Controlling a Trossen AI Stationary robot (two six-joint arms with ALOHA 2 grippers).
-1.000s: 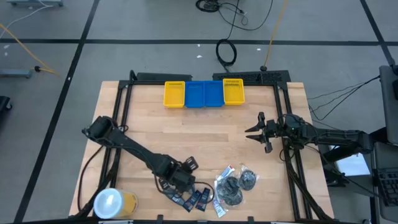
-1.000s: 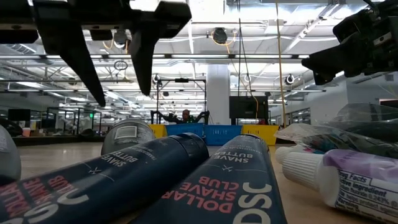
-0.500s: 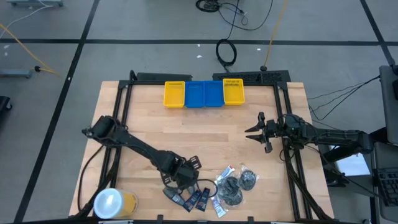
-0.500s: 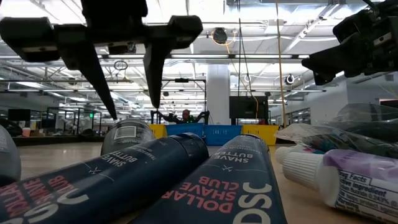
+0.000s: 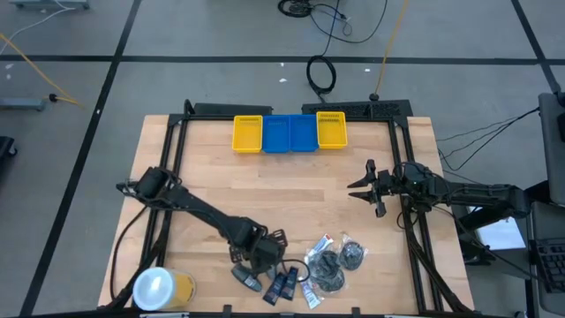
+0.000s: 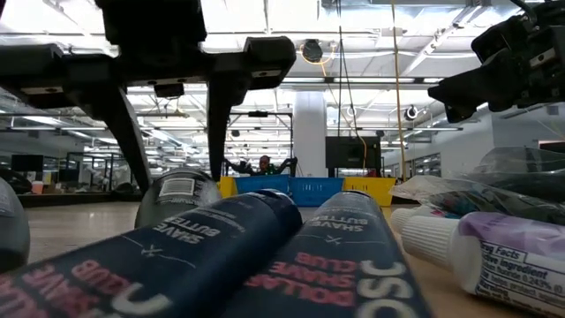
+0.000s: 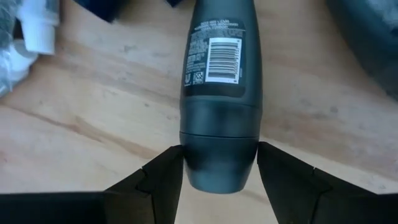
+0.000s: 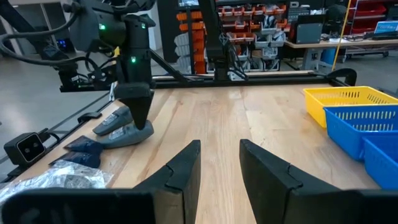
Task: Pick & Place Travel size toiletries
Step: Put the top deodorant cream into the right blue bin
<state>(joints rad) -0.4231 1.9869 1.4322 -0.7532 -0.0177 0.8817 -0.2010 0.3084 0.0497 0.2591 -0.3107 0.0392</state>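
Toiletries [image 5: 305, 274] at table's [image 5: 291, 194] near edge (trays [image 5: 290, 132] opposite)

A large industrial workshop hall: parts-bin shelving [image 8: 261, 18], workbenches [image 8: 323, 43], exposed ceiling lights [image 6: 353, 84].

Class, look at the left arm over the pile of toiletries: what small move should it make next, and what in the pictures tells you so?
Probably close the fingers. The left gripper is open, with one finger on each side of the cap end of the dark grey bottle, which lies on the table. A small gap shows on each side, so it isn't gripped yet. The right gripper waits, open.
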